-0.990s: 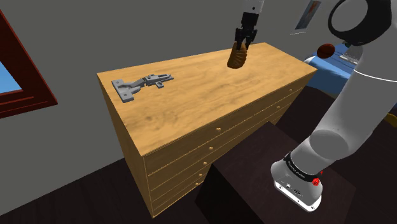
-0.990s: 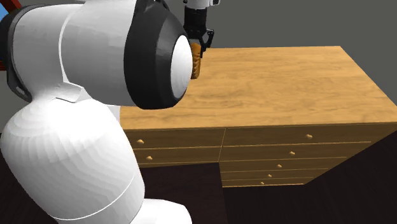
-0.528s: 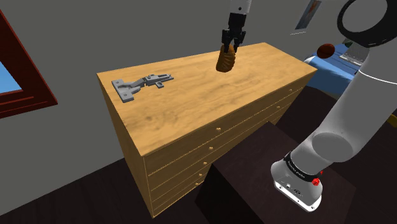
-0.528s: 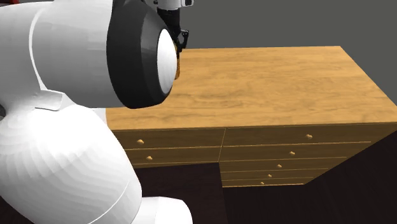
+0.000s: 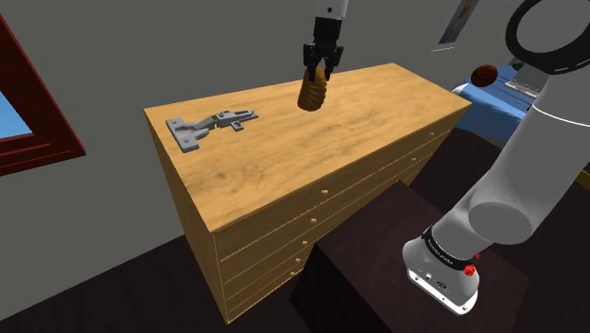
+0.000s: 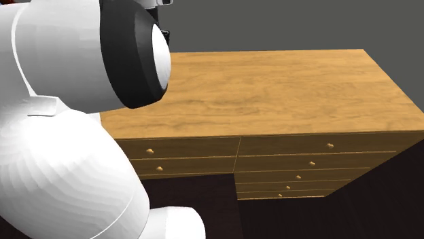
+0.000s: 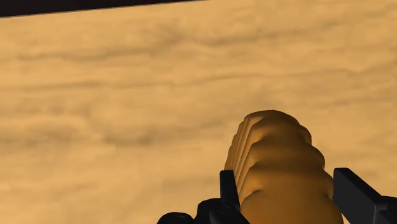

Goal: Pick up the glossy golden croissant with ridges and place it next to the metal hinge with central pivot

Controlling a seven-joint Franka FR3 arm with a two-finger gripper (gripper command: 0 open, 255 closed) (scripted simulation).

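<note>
Croissant (image 5: 312, 92), quantity one: golden-brown, glossy and ridged, clamped at its upper end between the two black fingers of the gripper (image 5: 317, 71) and hanging lengthwise below them. In the shoulder view it sits over the far part of the wooden dresser (image 5: 284, 161) top and appears lifted clear of the surface. In the wrist view the croissant (image 7: 280, 172) fills the gap between the fingers (image 7: 228, 188), one finger on each side, both pressed against its ridged flanks, with the wood-grain top (image 7: 127, 95) beyond it. Hinge (image 5: 210, 125), quantity one: grey metal, lying flat near the dresser corner at the shoulder view's left, well apart from the croissant. Bare wood lies between the two items. Arm (image 6: 81, 122), quantity one: white with dark joints, covering the second exterior view's left side. In that same view the dresser (image 6: 285, 88) front carries seven small round knobs across two columns of drawers. At the shoulder view's right edge a single dark red ball (image 5: 485, 74) rests on a blue surface, and one dark red frame (image 5: 28, 123) hangs on the wall at that view's left.
</note>
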